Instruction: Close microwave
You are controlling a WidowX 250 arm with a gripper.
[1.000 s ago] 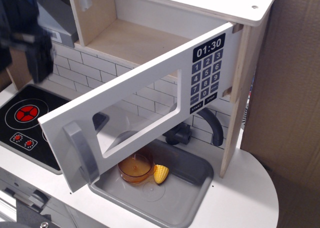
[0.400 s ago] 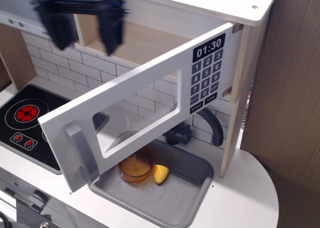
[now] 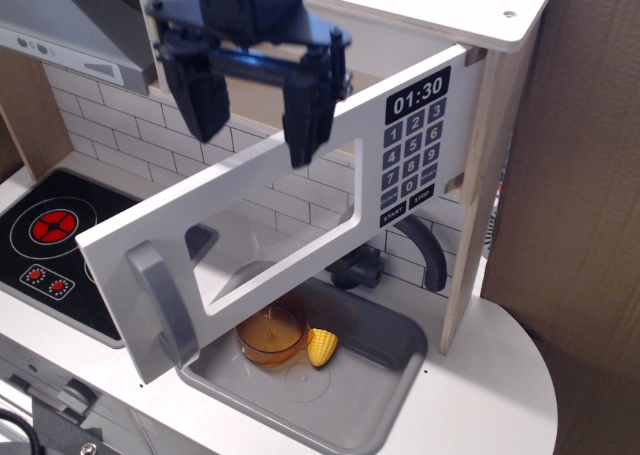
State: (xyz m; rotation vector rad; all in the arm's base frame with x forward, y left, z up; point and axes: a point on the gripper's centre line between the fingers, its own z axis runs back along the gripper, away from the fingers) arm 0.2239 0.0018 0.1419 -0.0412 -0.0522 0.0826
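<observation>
The microwave point(image 3: 500, 15) is a pale wood box at the top of a toy kitchen. Its white door point(image 3: 300, 210) stands wide open, swung out toward me, hinged at the right. The door has a rectangular window, a grey bar handle point(image 3: 160, 305) at its free left end and a black keypad point(image 3: 415, 150) with clock digits 01:30. My black gripper point(image 3: 252, 120) hangs open in front of the microwave's cavity, one finger in front of the door's top edge. Its two fingers point down and hold nothing.
A grey sink point(image 3: 390, 350) below the door holds an orange cup point(image 3: 270, 337) and a yellow corn piece point(image 3: 322, 347). A black faucet point(image 3: 425, 255) stands behind it. A black hob with red rings point(image 3: 50, 240) is at left. A grey hood point(image 3: 70, 25) is at upper left. Cardboard point(image 3: 580, 175) is at right.
My gripper has moved from the far left edge rightward, now hanging over the door's top edge. The door has not moved.
</observation>
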